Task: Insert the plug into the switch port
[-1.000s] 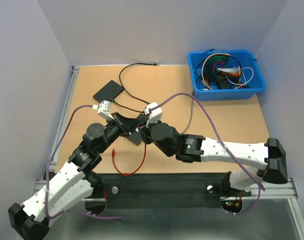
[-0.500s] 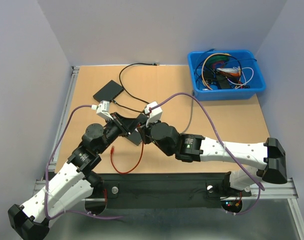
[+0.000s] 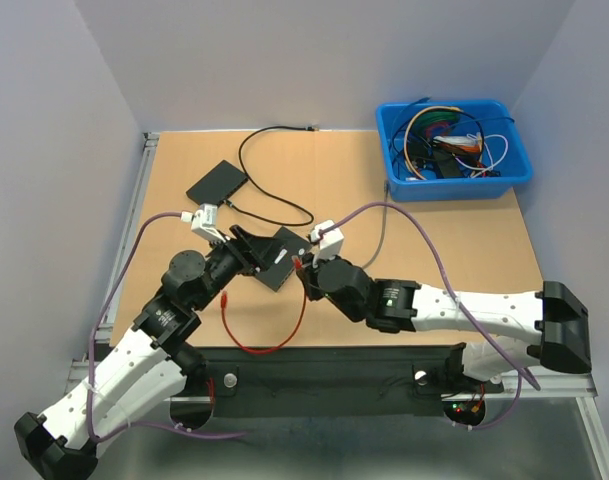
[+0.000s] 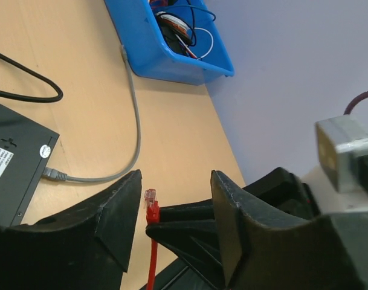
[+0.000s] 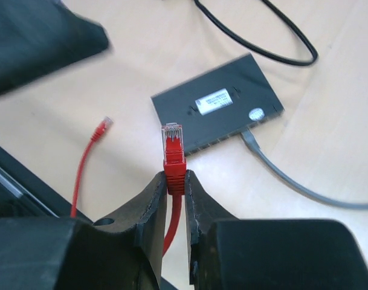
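Shows a tan worktop [image 3: 434, 250] with a blue bin [image 3: 459, 187] full of wires at its far right corner. Places the left tool [image 3: 246, 252] around the middle, toward the near edge, fingers spread apart and gripping nothing. Places the right tool [image 3: 306, 268] just right of it, fingers pressed together on a red plug [image 5: 173, 142]. Finds the switch [image 3: 281, 257], a flat black box, between the two tools, with a grey cable [image 5: 280, 172] plugged into one side. Trails a red cable [image 3: 284, 335] in a loop toward the near edge, its free end [image 3: 227, 299] lying loose. Holds the plug near the switch's port side, apart from it in the left wrist view.
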Controlling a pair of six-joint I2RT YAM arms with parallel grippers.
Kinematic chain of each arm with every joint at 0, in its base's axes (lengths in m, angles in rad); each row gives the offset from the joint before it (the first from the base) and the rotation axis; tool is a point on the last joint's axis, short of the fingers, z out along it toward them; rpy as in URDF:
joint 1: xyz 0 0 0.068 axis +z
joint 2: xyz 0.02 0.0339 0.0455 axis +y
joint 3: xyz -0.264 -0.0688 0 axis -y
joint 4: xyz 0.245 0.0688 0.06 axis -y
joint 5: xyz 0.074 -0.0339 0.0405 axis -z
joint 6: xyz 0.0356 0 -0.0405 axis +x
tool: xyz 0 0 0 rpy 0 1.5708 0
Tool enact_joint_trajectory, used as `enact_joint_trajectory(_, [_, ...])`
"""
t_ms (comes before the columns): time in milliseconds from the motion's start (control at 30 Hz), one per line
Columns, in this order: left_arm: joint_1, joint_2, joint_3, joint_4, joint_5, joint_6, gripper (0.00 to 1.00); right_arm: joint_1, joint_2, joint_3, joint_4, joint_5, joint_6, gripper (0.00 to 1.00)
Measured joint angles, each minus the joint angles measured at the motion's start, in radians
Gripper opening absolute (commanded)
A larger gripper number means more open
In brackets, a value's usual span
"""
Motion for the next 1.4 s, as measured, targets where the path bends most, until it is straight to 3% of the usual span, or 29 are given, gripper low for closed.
enact_joint_trajectory(133, [0.000, -0.010, 0.000, -0.016, -0.045, 0.018, 0.93, -0.005, -0.108, -0.143, -0.021, 0.007, 0.040, 0.00])
enact_joint_trajectory(300, [0.010, 0.024, 0.000, -0.063, -0.111, 0.057, 0.99, -0.006, -0.282, -0.293, -0.072, 0.030, 0.125, 0.00])
enact_joint_trajectory(500, [0.096, 0.153, -0.001, -0.051, -0.113, 0.105, 0.99, -0.006, -0.336, -0.372, -0.140, 0.032, 0.237, 0.00])
enact_joint_trajectory(833, [0.251, 0.340, -0.095, 0.108, -0.010, 0.158, 0.99, -0.023, -0.024, -0.365, -0.160, -0.024, 0.308, 0.00])
enact_joint_trajectory(1133, [0.418, 0.554, -0.165, 0.355, 0.145, 0.196, 0.99, -0.071, 0.137, -0.255, -0.046, -0.114, 0.174, 0.00])
enact_joint_trajectory(1400, [0.435, 0.721, -0.166, 0.547, 0.196, 0.199, 0.98, -0.084, 0.311, -0.147, 0.045, -0.197, 0.072, 0.00])
